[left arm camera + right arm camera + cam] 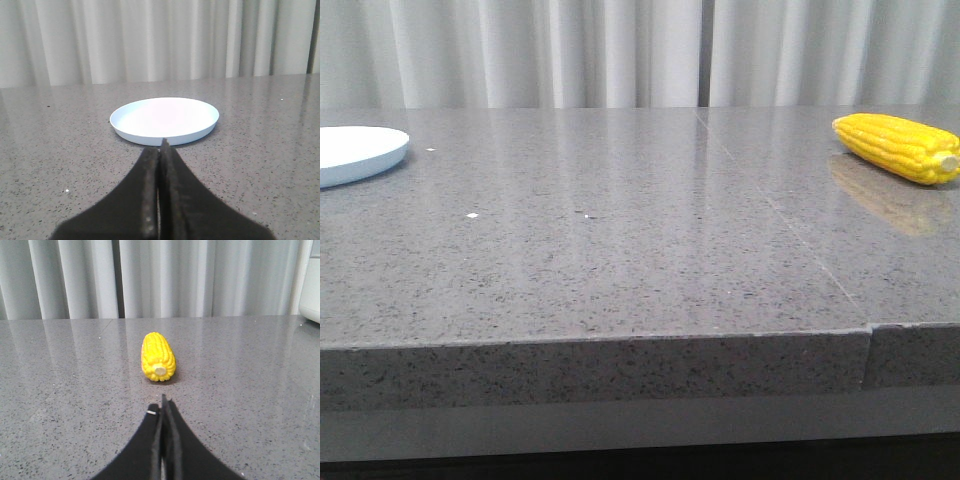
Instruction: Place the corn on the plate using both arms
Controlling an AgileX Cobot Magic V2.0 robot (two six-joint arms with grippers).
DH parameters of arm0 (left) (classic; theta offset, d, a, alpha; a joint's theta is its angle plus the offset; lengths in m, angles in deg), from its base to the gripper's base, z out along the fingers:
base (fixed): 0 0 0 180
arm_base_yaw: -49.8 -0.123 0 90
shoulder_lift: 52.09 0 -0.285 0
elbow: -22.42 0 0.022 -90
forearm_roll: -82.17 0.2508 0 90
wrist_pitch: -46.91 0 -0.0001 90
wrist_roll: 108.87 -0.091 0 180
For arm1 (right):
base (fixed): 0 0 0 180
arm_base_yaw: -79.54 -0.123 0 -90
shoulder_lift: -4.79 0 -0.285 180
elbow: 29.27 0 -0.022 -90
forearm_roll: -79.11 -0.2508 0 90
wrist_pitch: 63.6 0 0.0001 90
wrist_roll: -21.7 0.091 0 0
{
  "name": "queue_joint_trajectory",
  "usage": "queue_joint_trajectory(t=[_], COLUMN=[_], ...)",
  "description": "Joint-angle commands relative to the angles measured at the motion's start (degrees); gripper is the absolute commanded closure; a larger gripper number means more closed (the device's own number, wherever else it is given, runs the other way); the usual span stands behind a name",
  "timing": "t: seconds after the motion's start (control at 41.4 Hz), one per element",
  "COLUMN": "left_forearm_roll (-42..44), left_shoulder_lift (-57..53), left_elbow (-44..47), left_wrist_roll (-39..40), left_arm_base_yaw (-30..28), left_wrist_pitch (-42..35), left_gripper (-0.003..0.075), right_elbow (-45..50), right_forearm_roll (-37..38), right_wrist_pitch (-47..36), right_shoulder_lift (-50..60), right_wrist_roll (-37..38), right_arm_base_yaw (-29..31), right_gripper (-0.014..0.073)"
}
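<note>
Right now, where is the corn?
In the front view the corn lies on the table's far right, opposite the plate at far left. It lies straight ahead of the shut right gripper.

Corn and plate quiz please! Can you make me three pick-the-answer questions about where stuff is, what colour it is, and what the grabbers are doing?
1. Where is the corn in the front view?
A. on the plate
B. far right of the table
C. in a gripper

2. What colour is the plate?
A. pale blue-white
B. red
C. black

3. How are the left gripper and right gripper?
A. both wide open
B. both shut, empty
C. one holds corn

Answers: 1 B, the cob lies on the grey table at the right edge, far from the plate. 2 A, the left wrist view shows it pale. 3 B, each wrist view shows fingers pressed together with nothing between.
</note>
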Motion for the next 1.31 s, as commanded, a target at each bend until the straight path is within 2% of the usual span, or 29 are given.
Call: queue_joint_trajectory(t=[0.0, 0.677, 0.822, 0.919, 1.064, 1.281], left_forearm_roll=[0.00, 0.00, -0.82, -0.92, -0.92, -0.92], left_shoulder_lift=[-1.08, -1.08, -1.08, -1.08, -0.85, 4.27], left_elbow=[0.09, 0.09, -0.42, -3.08, -10.64, -25.20], left_wrist_roll=[0.47, 0.47, 0.47, 0.47, 0.47, 0.47], left_arm_base_yaw=[-0.09, -0.09, -0.09, -0.09, -0.09, -0.09], left_wrist_pitch=[-4.50, -4.62, -9.51, -11.38, -10.33, 0.37], left_gripper=[0.0740, 0.0740, 0.0740, 0.0741, 0.0741, 0.0740], right_elbow=[-0.92, -0.92, -1.38, -4.56, -13.13, -27.87], right_forearm_roll=[0.59, 0.59, 0.59, 0.59, 0.59, 0.59], right_wrist_pitch=[-4.69, -4.92, -6.09, -5.11, 0.92, 11.33], right_shoulder_lift=[0.69, 0.69, 0.69, 0.69, 0.36, -7.03], right_wrist_roll=[-0.18, -0.18, -0.19, -0.19, -0.19, -0.19], right_arm_base_yaw=[0.05, 0.05, 0.05, 0.05, 0.05, 0.05], right_gripper=[0.0713, 0.0713, 0.0713, 0.0713, 0.0713, 0.0713])
